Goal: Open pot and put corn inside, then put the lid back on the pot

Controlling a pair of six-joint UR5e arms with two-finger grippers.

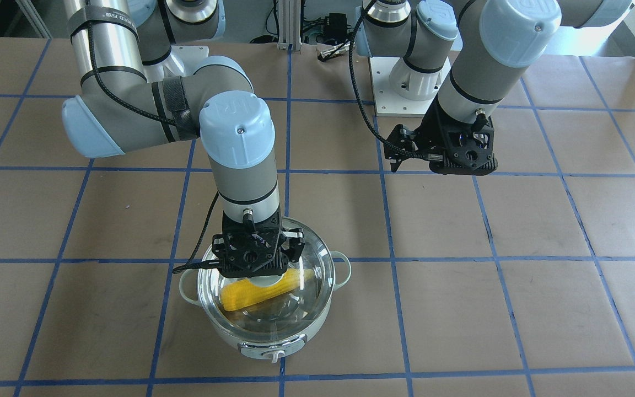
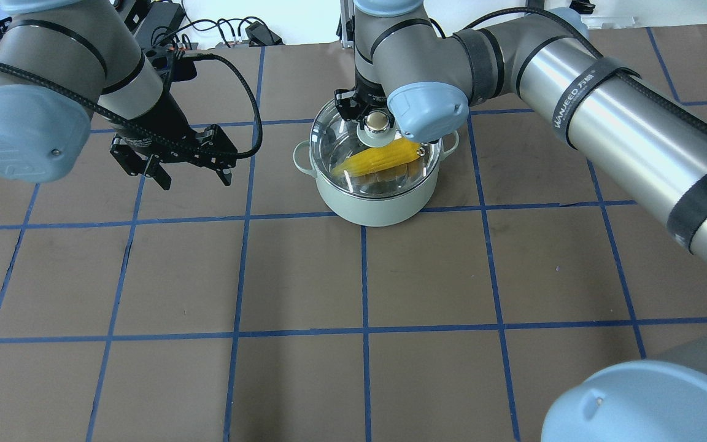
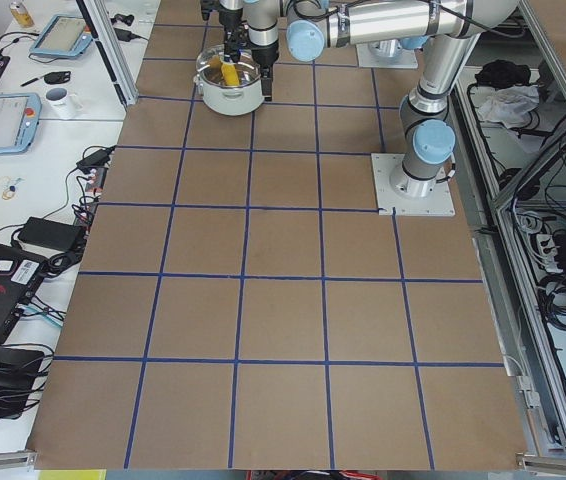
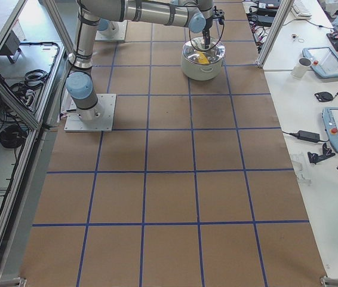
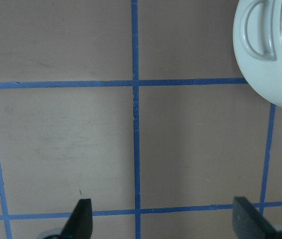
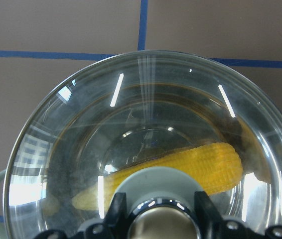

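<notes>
The pale mint-green pot [image 2: 378, 205] stands on the far side of the table, and its control knob [image 1: 273, 354] shows in the front-facing view. The yellow corn [image 2: 378, 161] lies inside it, seen through the glass in the right wrist view [image 6: 201, 162]. The clear glass lid [image 6: 81, 139] covers the pot's mouth; I cannot tell whether it is fully seated on the rim. My right gripper [image 6: 160, 219] is shut on the lid's beige knob [image 2: 377, 121] from above. My left gripper [image 2: 197, 182] is open and empty, hovering above the table beside the pot [image 5: 265, 74].
The table is brown paper with a blue tape grid. The left arm's white base plate [image 1: 405, 94] and cables [image 2: 224, 31] sit at the robot's edge. Side benches carry tablets [image 3: 3, 110] and a mug [image 4: 303, 66].
</notes>
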